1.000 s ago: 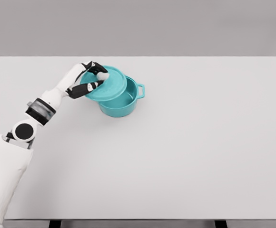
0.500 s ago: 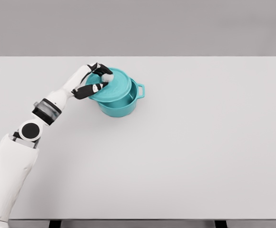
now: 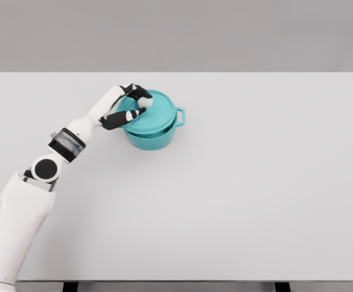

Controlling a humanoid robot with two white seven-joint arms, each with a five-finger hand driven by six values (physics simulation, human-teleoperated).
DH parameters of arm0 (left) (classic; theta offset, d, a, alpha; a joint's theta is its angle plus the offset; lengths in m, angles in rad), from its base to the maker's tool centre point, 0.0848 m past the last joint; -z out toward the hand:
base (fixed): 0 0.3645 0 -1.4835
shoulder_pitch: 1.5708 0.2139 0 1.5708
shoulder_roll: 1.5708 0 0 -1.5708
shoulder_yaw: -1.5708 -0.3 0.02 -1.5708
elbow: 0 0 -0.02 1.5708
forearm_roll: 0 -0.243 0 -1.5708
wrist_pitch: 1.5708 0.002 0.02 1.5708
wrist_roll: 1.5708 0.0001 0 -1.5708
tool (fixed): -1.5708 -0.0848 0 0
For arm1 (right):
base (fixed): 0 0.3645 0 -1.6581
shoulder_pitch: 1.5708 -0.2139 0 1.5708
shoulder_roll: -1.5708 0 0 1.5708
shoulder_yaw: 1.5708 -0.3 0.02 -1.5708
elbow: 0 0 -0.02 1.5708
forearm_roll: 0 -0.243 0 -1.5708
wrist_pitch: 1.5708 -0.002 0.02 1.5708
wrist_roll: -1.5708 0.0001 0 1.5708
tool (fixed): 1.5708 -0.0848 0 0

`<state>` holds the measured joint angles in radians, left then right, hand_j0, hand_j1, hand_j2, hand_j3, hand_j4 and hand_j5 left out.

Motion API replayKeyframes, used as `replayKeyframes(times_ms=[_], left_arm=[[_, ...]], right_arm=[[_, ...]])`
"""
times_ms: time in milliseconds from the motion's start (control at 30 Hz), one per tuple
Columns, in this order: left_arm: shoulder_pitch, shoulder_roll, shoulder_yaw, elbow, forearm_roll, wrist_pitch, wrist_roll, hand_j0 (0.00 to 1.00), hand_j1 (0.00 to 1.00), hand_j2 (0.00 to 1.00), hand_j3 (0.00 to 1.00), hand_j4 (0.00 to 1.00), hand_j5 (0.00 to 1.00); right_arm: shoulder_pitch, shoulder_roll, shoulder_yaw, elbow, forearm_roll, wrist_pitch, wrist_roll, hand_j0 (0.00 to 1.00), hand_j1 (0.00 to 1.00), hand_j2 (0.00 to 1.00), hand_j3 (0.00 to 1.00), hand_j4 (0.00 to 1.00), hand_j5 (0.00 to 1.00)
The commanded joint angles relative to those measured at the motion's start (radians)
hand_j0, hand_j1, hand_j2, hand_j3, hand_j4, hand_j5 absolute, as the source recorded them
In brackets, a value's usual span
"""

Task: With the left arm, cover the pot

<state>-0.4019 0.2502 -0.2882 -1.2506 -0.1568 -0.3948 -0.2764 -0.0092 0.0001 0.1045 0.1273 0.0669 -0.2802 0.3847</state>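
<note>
A teal pot (image 3: 155,139) with a side handle stands on the white table (image 3: 255,182), left of the middle. Its teal lid (image 3: 155,114) lies over the pot's mouth, nearly level, with only a thin gap showing at the right rim. My left hand (image 3: 134,106) reaches in from the lower left and is curled around the lid's pale knob (image 3: 143,104), thumb below and fingers above. The pot's inside is hidden by the lid. The right arm does not show.
The pot's loop handle (image 3: 180,115) sticks out to the right. The table's far edge runs just behind the pot, against a grey wall.
The left hand has carried the lid rightward and down. It was tilted and offset to the pot's left, leaving the inside visible; now it sits over the mouth.
</note>
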Motion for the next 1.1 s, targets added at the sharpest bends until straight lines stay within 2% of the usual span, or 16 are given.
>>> replayKeyframes(times_ms=[0,800,1067], left_arm=[[0.000,-0.002,0.000,-0.001,0.006,-0.004,0.000,0.52,0.52,0.52,0.52,0.52,0.52],[0.000,-0.022,-0.002,0.005,0.003,-0.010,0.000,0.52,0.52,0.52,0.52,0.52,0.52],[-0.012,-0.022,0.000,0.046,0.005,-0.009,0.000,0.52,0.52,0.52,0.52,0.52,0.52]], right_arm=[[0.000,0.000,0.000,0.000,0.001,0.000,0.000,1.00,1.00,1.00,1.00,1.00,1.00],[0.000,0.000,0.000,-0.001,0.001,0.000,0.000,1.00,1.00,1.00,1.00,1.00,1.00],[0.000,0.000,0.000,0.000,0.001,0.000,0.000,1.00,1.00,1.00,1.00,1.00,1.00]])
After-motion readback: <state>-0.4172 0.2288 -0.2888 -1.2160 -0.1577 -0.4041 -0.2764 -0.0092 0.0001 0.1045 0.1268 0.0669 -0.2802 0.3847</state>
